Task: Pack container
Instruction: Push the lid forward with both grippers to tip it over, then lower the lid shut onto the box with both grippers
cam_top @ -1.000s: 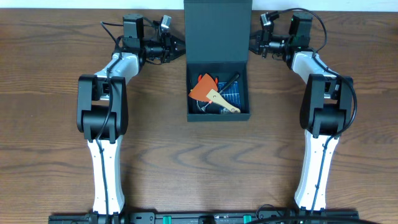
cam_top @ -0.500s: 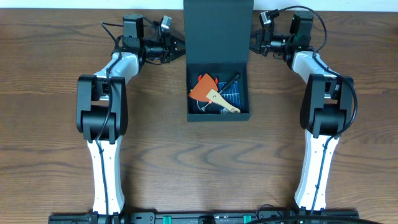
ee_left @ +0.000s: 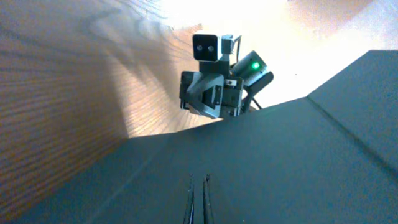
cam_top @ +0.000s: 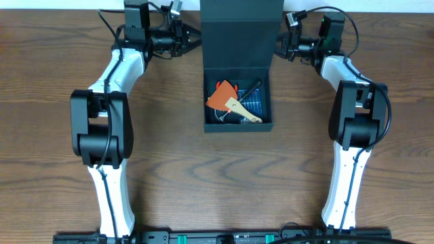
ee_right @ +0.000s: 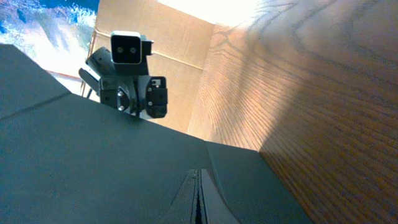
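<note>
Around the middle of tabletop: container point(cam_top: 237, 127), lid point(cam_top: 241, 30) upright between left tool point(cam_top: 194, 46) and right tool point(cam_top: 277, 49), equally near; both clenched, apparently empty.

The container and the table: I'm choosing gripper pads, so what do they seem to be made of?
The container looks like rigid cardboard with a matte dark blue-green finish: flat stiff panels and a creased hinge at the lid. The table shows brown wood grain with a soft sheen in the wrist views; whether solid wood, veneer or laminate cannot be told.
</note>
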